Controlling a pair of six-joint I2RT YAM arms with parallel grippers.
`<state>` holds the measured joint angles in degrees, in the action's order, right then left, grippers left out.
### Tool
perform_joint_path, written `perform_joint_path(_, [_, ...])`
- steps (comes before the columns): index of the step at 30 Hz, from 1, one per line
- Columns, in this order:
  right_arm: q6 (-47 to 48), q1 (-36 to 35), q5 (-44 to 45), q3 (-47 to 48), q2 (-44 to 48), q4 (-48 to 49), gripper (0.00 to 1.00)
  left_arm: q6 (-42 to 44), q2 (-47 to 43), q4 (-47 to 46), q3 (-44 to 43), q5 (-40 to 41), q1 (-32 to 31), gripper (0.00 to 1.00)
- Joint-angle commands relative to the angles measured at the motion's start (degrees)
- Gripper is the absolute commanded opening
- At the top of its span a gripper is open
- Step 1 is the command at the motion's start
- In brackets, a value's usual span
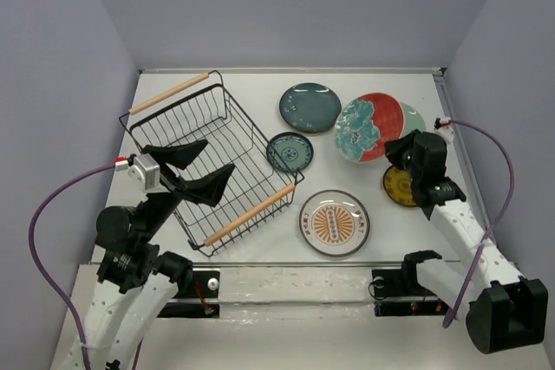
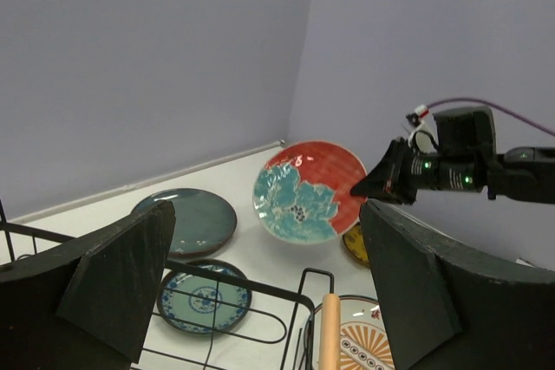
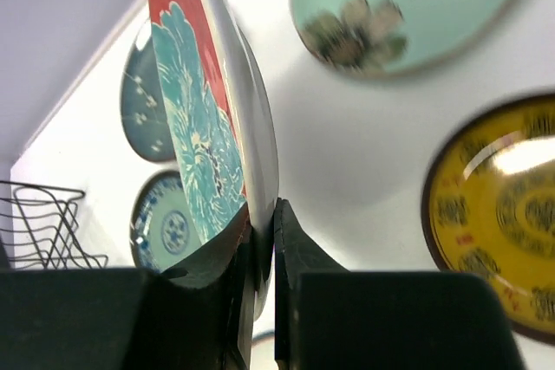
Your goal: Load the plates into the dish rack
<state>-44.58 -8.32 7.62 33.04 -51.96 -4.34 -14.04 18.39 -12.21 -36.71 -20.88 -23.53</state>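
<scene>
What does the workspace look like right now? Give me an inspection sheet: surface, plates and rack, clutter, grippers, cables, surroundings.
Surface: white table, no spills seen.
Job's things: dish rack at the left, no plates in it. Red flowered plate is held tilted in the air. Dark teal plate, small patterned plate, orange-striped plate, yellow plate and mint plate lie flat on the table.
Clutter: nothing seen.
Grippers: right gripper shut on the red flowered plate's rim; left gripper open above the dish rack.
Cables: purple left cable and right cable loop clear of the plates.
Surroundings: plain lilac-grey walls.
</scene>
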Motion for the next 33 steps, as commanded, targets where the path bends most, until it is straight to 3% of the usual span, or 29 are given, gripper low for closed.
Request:
perform_joint_path(1, [8.34, -4.06, 4.76, 15.81, -0.94, 11.19, 0.07, -0.54, -0.9, -3.17, -0.56, 0.49, -0.11, 0.99])
perform_joint_path(7, [17.84, -14.78, 10.56, 34.96, -11.83, 11.02, 0.07, -0.64, -2.57, -2.74, -0.73, 4.7, -0.11, 0.99])
perform_joint_path(14, [27.68, -27.44, 16.54, 54.03, -26.32, 12.95, 0.07, 0.94, -8.72, 1.65, -1.43, 19.82, 0.15, 0.99])
perform_joint_path(23, [35.87, -38.87, 20.07, 71.62, -42.32, 10.32, 0.07, 1.39, -10.83, 3.06, -1.96, 24.92, -0.38, 0.99])
perform_joint_path(27, [40.08, -43.18, 28.83, 80.23, -52.59, 8.56, 0.07, 0.25, -11.71, 3.95, -2.31, 26.6, -1.34, 0.99])
perform_joint_path(33, [46.86, -47.31, 35.09, 92.72, -64.47, 8.29, 0.07, 0.77, -12.59, 4.03, -2.31, 27.65, -2.22, 0.99])
